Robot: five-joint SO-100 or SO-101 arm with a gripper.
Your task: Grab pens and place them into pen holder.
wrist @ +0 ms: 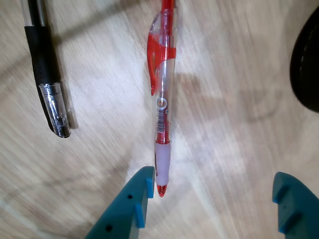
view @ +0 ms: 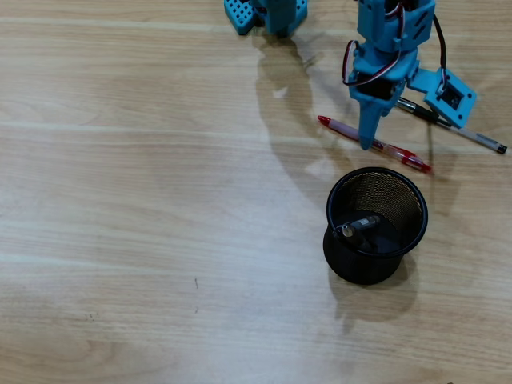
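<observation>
Between spread jaws, red pen (wrist: 162,114) tip

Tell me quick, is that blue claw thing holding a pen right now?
Gripper: open, holding nothing; the red pen lies on the table between its fingers.

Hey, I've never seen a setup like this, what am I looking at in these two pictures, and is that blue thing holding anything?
The blue thing is a small robot arm on a wooden table. One picture looks straight down from above; the other comes from a camera on the arm's wrist. Its two-finger blue gripper is open and holds nothing. It hovers over a red-and-clear plastic pen lying flat. Another pen, black-and-clear, lies beside it. The round black wire-mesh cup stands nearby, with at least one greyish pen already inside.
</observation>
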